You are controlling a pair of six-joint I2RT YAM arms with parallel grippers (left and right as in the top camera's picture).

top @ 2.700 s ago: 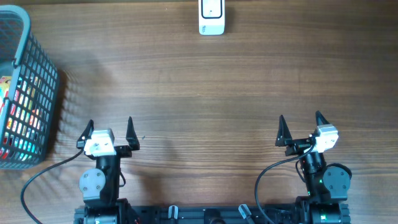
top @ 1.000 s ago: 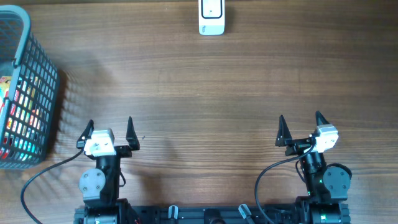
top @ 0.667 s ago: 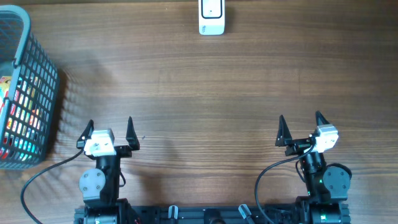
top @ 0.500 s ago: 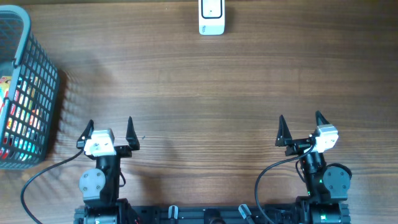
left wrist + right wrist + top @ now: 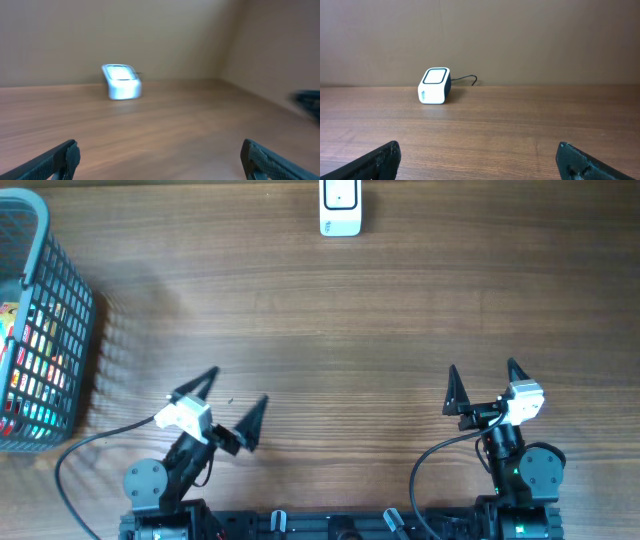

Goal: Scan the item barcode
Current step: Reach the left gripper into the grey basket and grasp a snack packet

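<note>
left pincer (image 5: 238,384) wide open, holding nothing, angled toward centre | right pincer (image 5: 482,366) wide open, holding nothing | I see items (image 5: 8,320) in basket (image 5: 75,310) at the left edge of the counter (image 5: 350,330) | scanner (image 5: 340,210) at far edge, open wood between

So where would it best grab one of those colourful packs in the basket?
Probably from straight above, through the open top of the basket: its mesh walls block every side. The left tool, open and nearest, could pinch a colourful pack by its upper edge; the packs' exact pose is too hidden to tell.
</note>
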